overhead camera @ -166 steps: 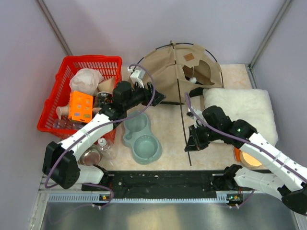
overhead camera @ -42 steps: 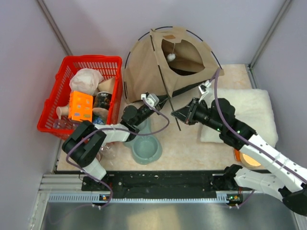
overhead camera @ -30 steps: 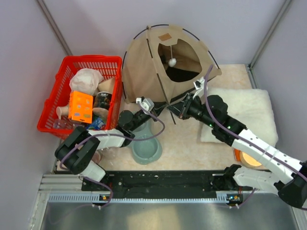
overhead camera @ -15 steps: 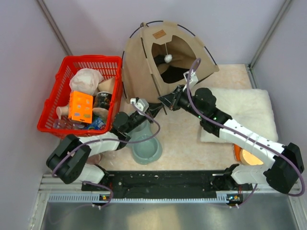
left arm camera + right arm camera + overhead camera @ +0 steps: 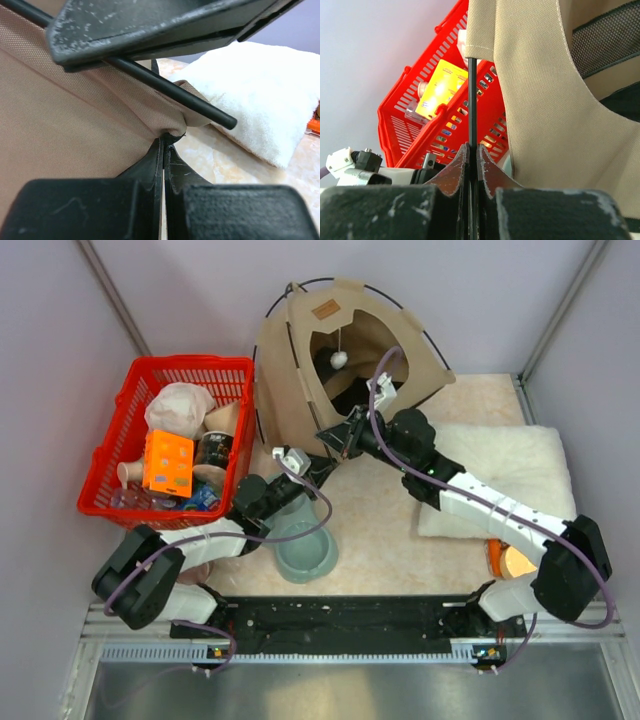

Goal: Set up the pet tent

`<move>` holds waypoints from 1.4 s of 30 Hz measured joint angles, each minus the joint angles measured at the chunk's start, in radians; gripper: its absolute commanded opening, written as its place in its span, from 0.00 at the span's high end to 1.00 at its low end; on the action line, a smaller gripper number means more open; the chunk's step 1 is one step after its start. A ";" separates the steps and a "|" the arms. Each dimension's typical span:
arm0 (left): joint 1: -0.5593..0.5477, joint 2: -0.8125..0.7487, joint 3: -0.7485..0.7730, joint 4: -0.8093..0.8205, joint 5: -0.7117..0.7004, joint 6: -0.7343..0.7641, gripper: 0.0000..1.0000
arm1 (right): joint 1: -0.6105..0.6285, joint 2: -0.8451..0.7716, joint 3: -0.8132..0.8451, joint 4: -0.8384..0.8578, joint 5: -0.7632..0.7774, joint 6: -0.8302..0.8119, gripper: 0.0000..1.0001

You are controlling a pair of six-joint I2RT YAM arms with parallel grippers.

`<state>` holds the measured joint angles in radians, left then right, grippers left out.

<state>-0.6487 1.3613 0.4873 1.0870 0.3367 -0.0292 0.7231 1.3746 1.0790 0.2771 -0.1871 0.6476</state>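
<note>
A: Where is the tent?
B: The pet tent (image 5: 285, 380) stands at the back of the bench (image 5: 380, 530), just right of the red basket (image 5: 110, 455). Its doorway (image 5: 355, 365) faces the arms. A white pompom (image 5: 339, 359) hangs in the opening, with a brown label (image 5: 326, 309) above it.
A: Left jaws?
B: Clenched. In the left wrist view the tips meet on a folded corner of the tan fabric (image 5: 75, 125), low at the tent's front. A dark rod crosses just above that corner.
A: Right jaws?
B: Clenched too, on a thin dark pole (image 5: 472, 100). The pole runs straight up from the tips into a fabric sleeve at the tent's edge, and the basket shows behind it.
A: How do the arms lie?
B: Both reach to the tent's front left corner, the two sets of jaws close together.
A: Anything else on the bench?
B: A fluffy white cushion (image 5: 500, 465) lies just right of the tent, under the right arm (image 5: 480, 502). A grey double bowl (image 5: 305, 552) sits beside the left arm (image 5: 210, 530).
</note>
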 measured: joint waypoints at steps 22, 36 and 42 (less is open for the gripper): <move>0.000 -0.061 -0.065 -0.043 -0.036 0.056 1.00 | -0.052 0.106 0.088 0.038 -0.082 -0.027 1.00; -0.001 -0.068 -0.073 -0.062 -0.040 0.058 1.00 | -0.052 0.134 0.088 0.053 -0.098 -0.037 1.00; -0.001 -0.072 -0.076 -0.064 -0.043 0.058 1.00 | -0.056 0.134 0.088 0.056 -0.103 -0.037 1.00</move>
<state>-0.6498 1.2888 0.4118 1.0225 0.2932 0.0288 0.6674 1.5082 1.1671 0.3332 -0.2905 0.6106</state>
